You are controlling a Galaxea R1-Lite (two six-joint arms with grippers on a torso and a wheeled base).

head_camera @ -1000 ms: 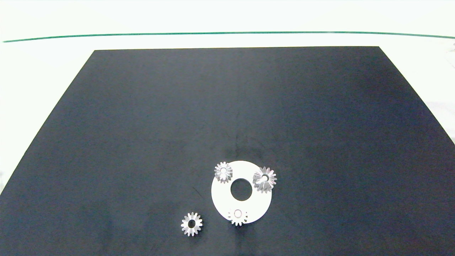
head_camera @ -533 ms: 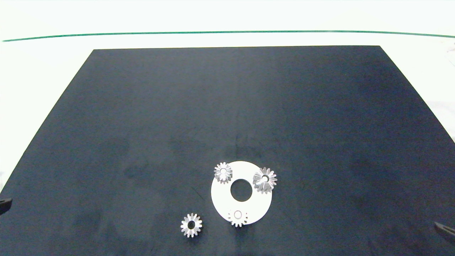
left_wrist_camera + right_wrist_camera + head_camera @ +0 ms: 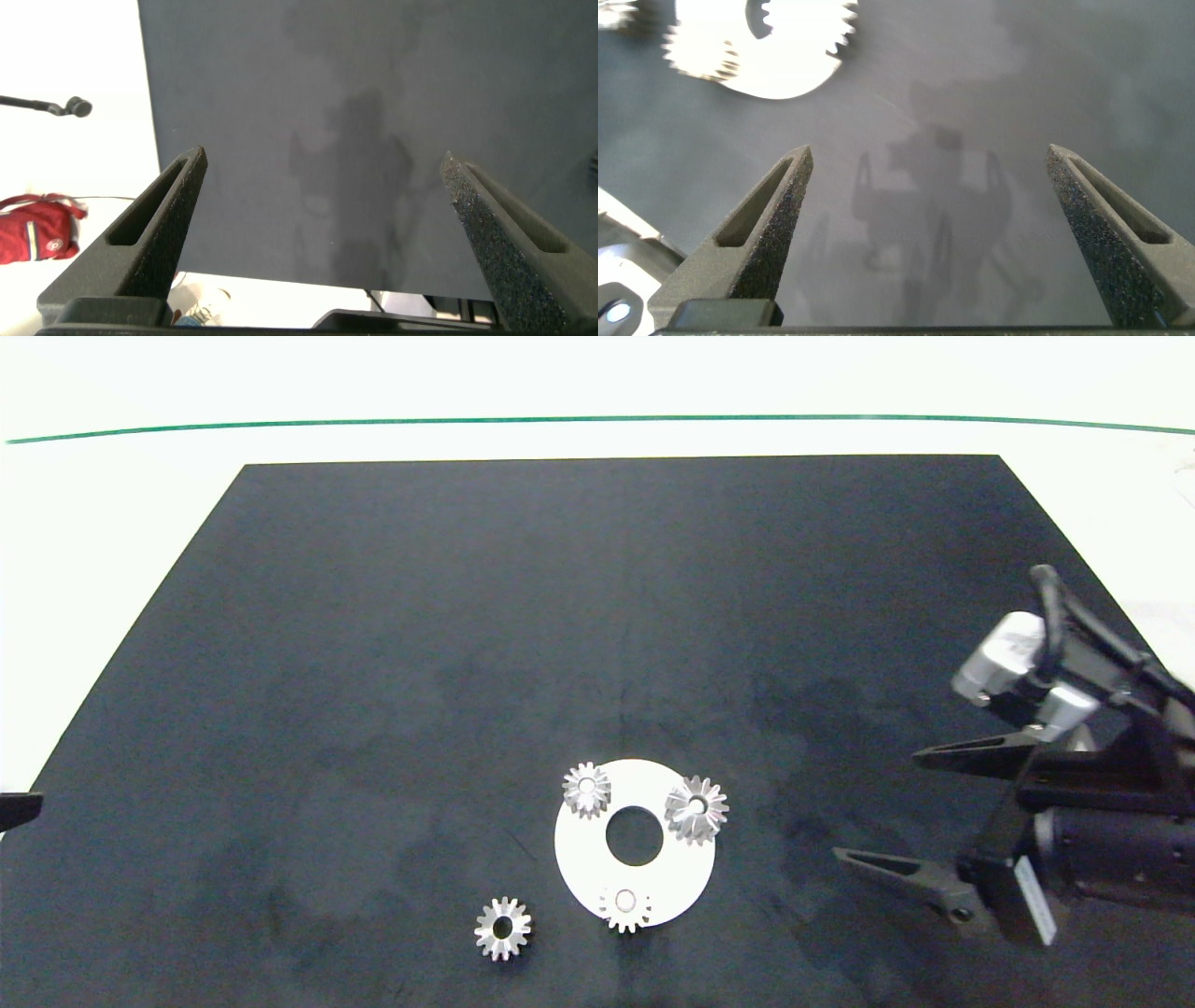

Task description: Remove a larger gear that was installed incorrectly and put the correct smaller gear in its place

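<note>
A white disc (image 3: 597,859) lies on the black mat near the front edge. The larger gear (image 3: 696,809), star-like, sits on the disc's right rim. Two smaller gears rest on the disc, one at its far left (image 3: 586,789) and one at its near edge (image 3: 625,905). Another smaller gear (image 3: 502,928) lies loose on the mat, left of the disc. My right gripper (image 3: 878,807) is open, right of the disc and apart from it. In the right wrist view the gripper (image 3: 930,154) frames bare mat, with the disc (image 3: 757,65) blurred beyond. My left gripper (image 3: 323,159) is open over the mat's left edge.
The black mat (image 3: 597,616) covers most of a white table, with a green line (image 3: 597,420) along the far side. Only a dark tip of the left arm (image 3: 19,810) shows at the head view's left edge. Bare mat lies between the right gripper and the disc.
The right arm has come in from the right edge toward the disc, fingers spread. The left arm's tip has shifted slightly farther along the left edge. The gears have not moved.
</note>
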